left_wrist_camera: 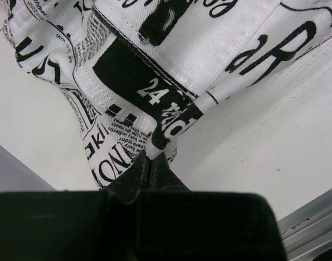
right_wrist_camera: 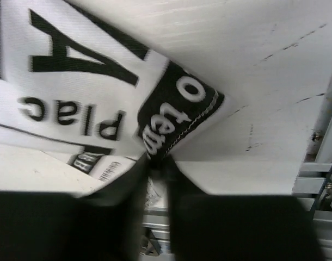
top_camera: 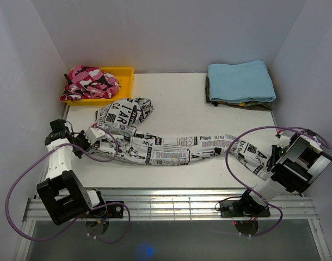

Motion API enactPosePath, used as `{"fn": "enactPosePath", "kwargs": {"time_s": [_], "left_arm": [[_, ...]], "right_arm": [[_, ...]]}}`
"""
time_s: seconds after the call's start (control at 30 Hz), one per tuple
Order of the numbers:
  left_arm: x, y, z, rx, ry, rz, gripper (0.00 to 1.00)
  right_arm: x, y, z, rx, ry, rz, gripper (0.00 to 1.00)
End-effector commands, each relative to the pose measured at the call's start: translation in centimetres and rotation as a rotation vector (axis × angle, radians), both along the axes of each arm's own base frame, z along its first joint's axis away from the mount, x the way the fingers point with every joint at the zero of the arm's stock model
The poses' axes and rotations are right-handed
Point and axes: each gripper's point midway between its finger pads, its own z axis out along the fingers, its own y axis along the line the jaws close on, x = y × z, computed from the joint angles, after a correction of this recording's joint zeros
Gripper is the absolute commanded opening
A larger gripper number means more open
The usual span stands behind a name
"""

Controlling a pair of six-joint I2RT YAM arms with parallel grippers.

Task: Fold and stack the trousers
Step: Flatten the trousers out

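From above, the trousers (top_camera: 166,148), white with black newsprint, lie twisted across the table (top_camera: 177,103) between both arms. Left wrist: the left gripper (left_wrist_camera: 151,159) pinches a printed seam. Right wrist: the right gripper (right_wrist_camera: 157,163) clamps a black hem corner.

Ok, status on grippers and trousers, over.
Left gripper shut on trousers. Right gripper shut on the other end. Trousers stretched out, unfolded. Nothing blocking.

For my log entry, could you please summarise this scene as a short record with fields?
trousers: laid lengthwise across the table, not yet folded
left end effector: shut on a trousers corner
right end effector: shut on a trousers corner
yellow tray: far left, holds pink camouflage garment
blue cloth: folded, far right
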Motion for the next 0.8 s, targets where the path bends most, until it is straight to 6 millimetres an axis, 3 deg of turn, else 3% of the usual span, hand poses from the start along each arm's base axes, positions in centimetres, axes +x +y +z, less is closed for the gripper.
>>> {"fn": "enactPosePath", "kwargs": {"time_s": [0.0,0.1,0.13,0.23,0.27,0.37,0.4,0.47,0.57,0.6,0.67,0.7,0.77], "left_arm": [[1.0,-0.1,0.9,-0.042,-0.029,0.049,0.0],[2.0,0.6,2.6,-0.033,-0.056,0.087,0.0],[2.4,0.9,3.5,-0.02,-0.064,0.087,0.0],[2.9,2.2,4.7,0.031,-0.09,0.086,0.0],[3.4,2.7,5.9,0.045,-0.118,0.089,0.0],[3.6,3.8,7.8,0.042,-0.184,0.093,0.0],[3.6,3.9,7.9,0.044,-0.201,0.082,0.0],[3.2,5.3,7.4,0.099,-0.211,0.065,0.0],[0.8,6.6,3.3,0.148,-0.106,0.014,0.0],[-0.9,7.1,1.0,0.157,-0.051,0.025,0.0],[-2.2,7.5,-0.7,0.172,-0.021,-0.013,0.0],[-4.0,7.4,-2.2,0.137,0.026,-0.007,0.0],[-5.3,7.3,-2.9,0.112,0.041,-0.019,0.0]], "right_arm": [[-0.9,0.0,-2.9,0.016,0.04,0.075,0.08],[1.0,-2.7,-1.6,-0.044,-0.004,0.132,0.08],[2.4,-4.7,0.1,-0.099,-0.051,0.171,0.08],[4.1,-6.7,3.4,-0.146,-0.114,0.254,0.08],[5.8,-8.0,5.7,-0.191,-0.17,0.276,0.08],[7.4,-9.2,9.0,-0.258,-0.241,0.368,0.08],[7.5,-9.4,9.3,-0.269,-0.246,0.395,0.08],[7.2,-9.5,8.9,-0.282,-0.232,0.467,0.08],[6.3,-9.5,6.2,-0.272,-0.173,0.52,0.08],[5.6,-9.0,4.9,-0.25,-0.147,0.529,0.08],[4.7,-8.3,3.1,-0.2,-0.104,0.549,0.08],[4.3,-8.2,2.6,-0.194,-0.088,0.558,0.08],[2.4,-7.3,1.2,-0.172,-0.034,0.587,0.08]]}}
